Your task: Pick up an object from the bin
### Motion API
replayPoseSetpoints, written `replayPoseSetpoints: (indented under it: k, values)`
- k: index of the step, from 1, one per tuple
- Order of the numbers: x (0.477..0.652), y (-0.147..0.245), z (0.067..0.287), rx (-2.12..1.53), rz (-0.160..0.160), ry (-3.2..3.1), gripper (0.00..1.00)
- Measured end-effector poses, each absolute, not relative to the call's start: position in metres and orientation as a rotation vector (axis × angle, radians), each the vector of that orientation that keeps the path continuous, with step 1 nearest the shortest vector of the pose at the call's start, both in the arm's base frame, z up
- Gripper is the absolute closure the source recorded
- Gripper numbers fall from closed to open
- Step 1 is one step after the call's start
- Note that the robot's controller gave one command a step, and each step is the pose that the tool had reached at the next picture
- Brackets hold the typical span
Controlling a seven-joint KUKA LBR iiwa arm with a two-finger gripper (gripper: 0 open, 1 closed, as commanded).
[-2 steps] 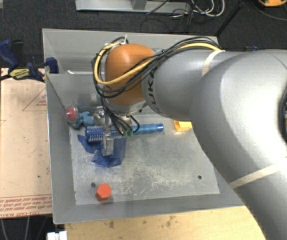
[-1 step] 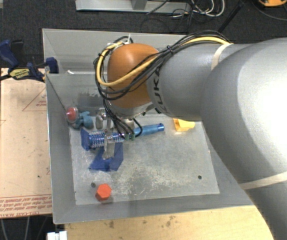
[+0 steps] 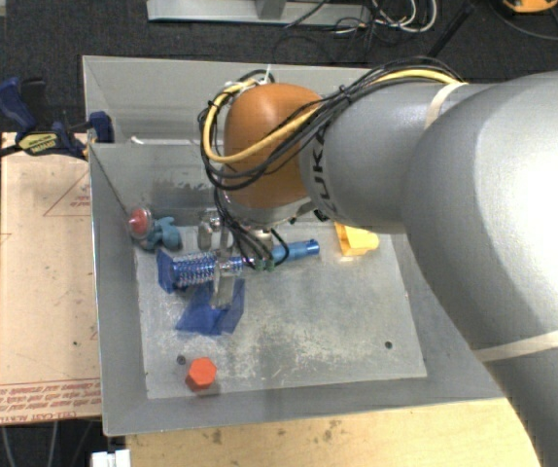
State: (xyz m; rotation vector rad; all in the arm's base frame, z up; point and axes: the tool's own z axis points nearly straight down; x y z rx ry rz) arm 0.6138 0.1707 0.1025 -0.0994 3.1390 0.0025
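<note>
— Camera view: where are the jaws?

— Low in the grey metal bin (image 3: 114, 290), left of its middle, toward 10 o'clock. They hang under the arm's orange wrist cover (image 3: 264, 144), with black and yellow cables looped over it.

— Apart or together?

— I cannot tell; the wrist hides too much of them.

— What lies beneath?

— A long blue bolt-like piece with a ridged shaft, lying flat on the floor. The jaws stand over its middle, touching or just above it. Whether it is gripped I cannot tell.

— And round it?

— A dark blue flat scrap (image 3: 211, 314) touches the bolt-like piece at 6 o'clock. The far end of the bolt-like piece lies at 3 o'clock of the jaws, with a yellow wedge-shaped block (image 3: 357, 239) beyond it. At 10 o'clock, near the wall, a small red ball (image 3: 141, 223) sits beside a teal plastic piece (image 3: 165, 232). Well apart, at the bin's 7 o'clock, lies a small orange-red block (image 3: 200, 374).
</note>
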Motion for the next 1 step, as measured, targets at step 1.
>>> replayPoseSetpoints:
  k: [1]
  values:
    - [0.6116, 0.1655, 0.0687, 0.008, 0.003, 3.143, 0.00]
